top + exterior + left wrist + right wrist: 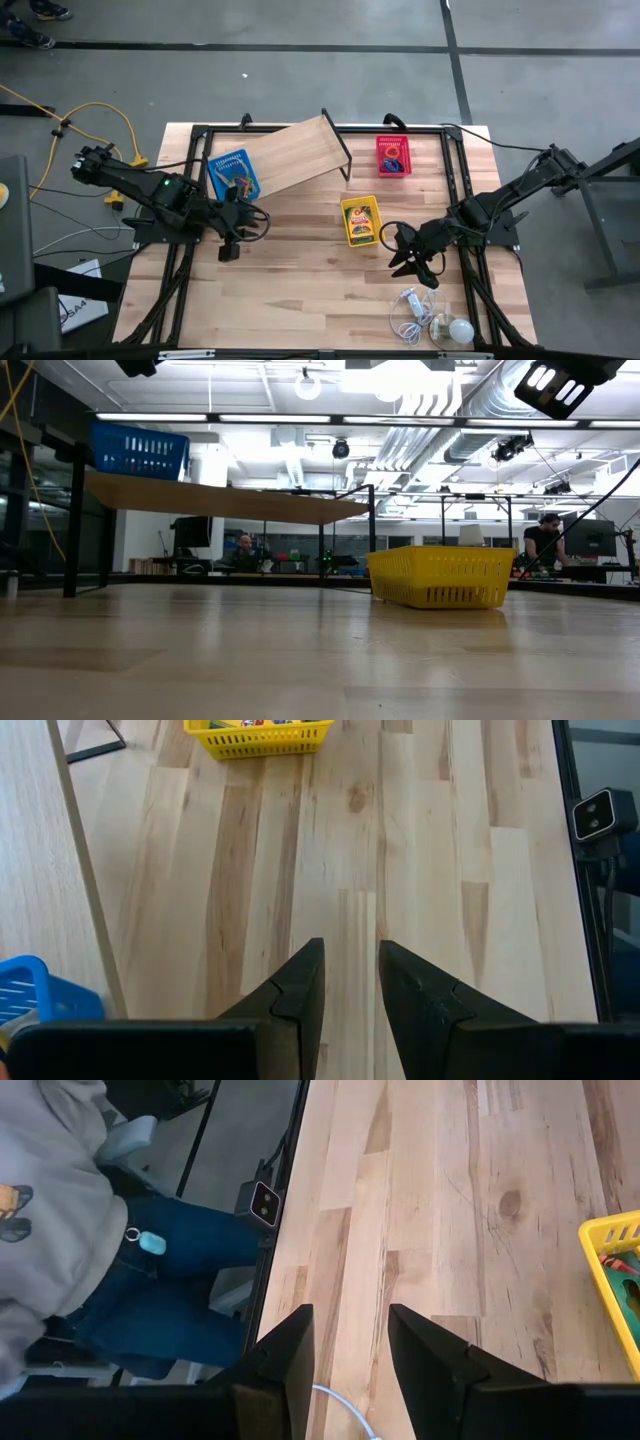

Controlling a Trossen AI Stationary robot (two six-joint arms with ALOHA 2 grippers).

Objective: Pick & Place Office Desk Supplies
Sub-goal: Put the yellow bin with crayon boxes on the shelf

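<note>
The left tool (232, 243) is seen over bare tabletop (300, 270) just in front of the blue basket (234, 174); its two dark fingers (300, 990) stand slightly apart with only wood grain between them, so it is open and empty. The right tool (408, 258) hangs over the tabletop between the yellow basket (360, 220) and the white bulb (460, 329) with its thin cord (408, 318); its fingers (285, 1345) are likewise parted, nothing gripped.

The blue basket is set on the raised wooden board (295, 152) — in the low view it is shown perched on the board's left end. Rubber-band loops (240, 176) are made out inside it, though their colours are too small to sort. The yellow basket is placed near the tabletop's middle, and something green and red is glimpsed in it (the crayon box cannot be identified with certainty). The red basket (392, 155) sits at the far edge, its contents only dark specks.

In the right wrist view a person (90, 1230) in a grey top and jeans is seen beside the tabletop, cut off by the frame; only a corner of the yellow basket shows there.
</note>
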